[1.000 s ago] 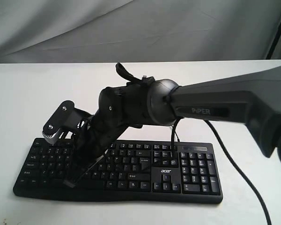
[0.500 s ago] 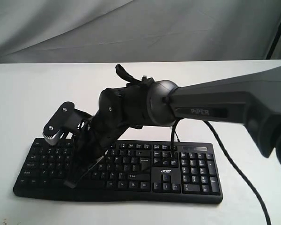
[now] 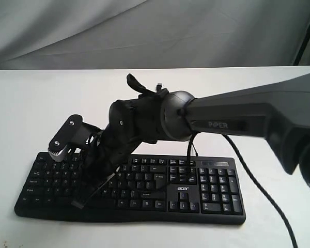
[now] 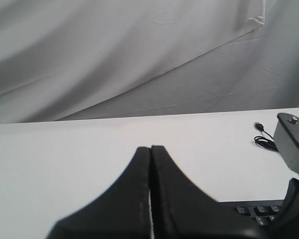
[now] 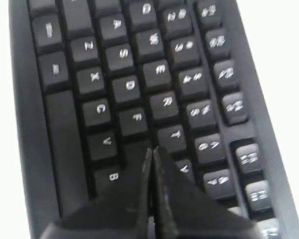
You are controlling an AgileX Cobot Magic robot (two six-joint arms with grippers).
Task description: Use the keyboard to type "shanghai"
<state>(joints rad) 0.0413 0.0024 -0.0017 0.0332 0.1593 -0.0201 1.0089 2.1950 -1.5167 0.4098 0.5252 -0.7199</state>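
The black keyboard (image 3: 196, 186) with a white acer logo lies at the front of the white table (image 3: 31, 103). The right arm reaches across its left half, and my right gripper (image 3: 78, 202) is shut and points down at the letter keys. In the right wrist view my right gripper (image 5: 152, 150) has its tip over the spot between the F, T, V and B keys of the keyboard (image 5: 129, 84); whether it touches I cannot tell. My left gripper (image 4: 150, 148) is shut and empty above bare table, with a corner of the keyboard (image 4: 256, 209) beside it.
A black cable (image 3: 258, 183) runs over the table to the right of the keyboard. A USB plug on a thin cable (image 4: 261, 135) lies on the table near the right arm's wrist camera (image 4: 293, 142). A grey cloth backdrop (image 3: 144, 31) hangs behind.
The right arm's wrist has stayed almost in place over the keyboard. Its gripper has stayed shut throughout.
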